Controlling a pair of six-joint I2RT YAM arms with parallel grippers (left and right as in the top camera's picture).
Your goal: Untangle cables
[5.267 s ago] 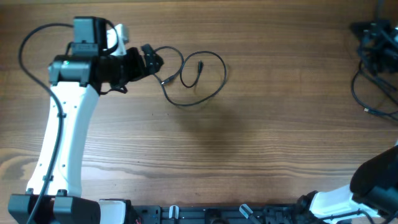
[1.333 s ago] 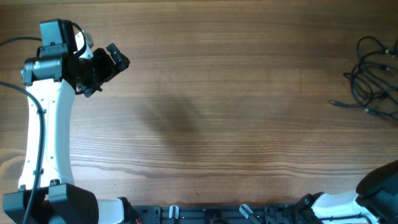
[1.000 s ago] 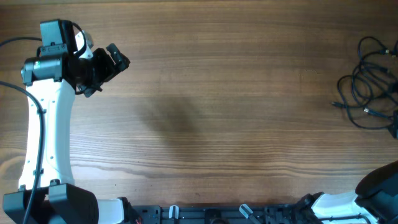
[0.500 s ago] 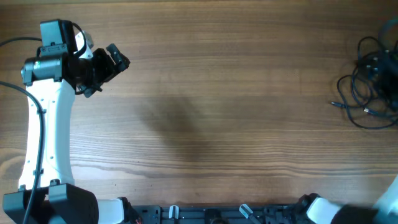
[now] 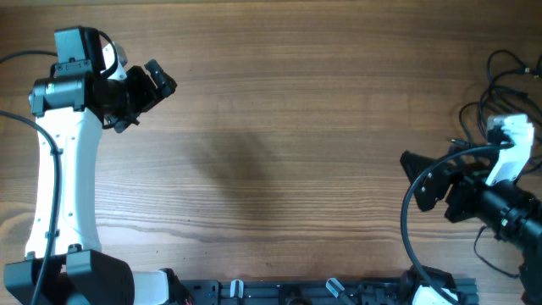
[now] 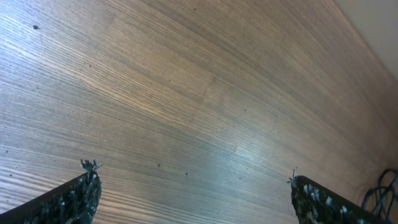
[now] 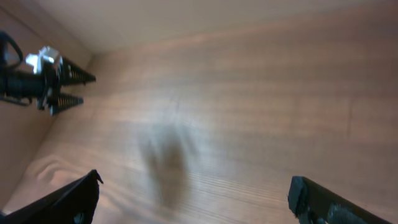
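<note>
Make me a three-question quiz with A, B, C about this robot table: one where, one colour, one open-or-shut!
1. Where are the cables? A) right edge of the table B) middle C) beside the left arm
2. Cable colour? A) red B) black C) white
3. The left fingers are: A) shut on a cable B) shut, empty C) open, empty
Answers: 1 A, they bunch at the right edge; 2 B, thin black strands; 3 C, only bare wood shows between them.
</note>
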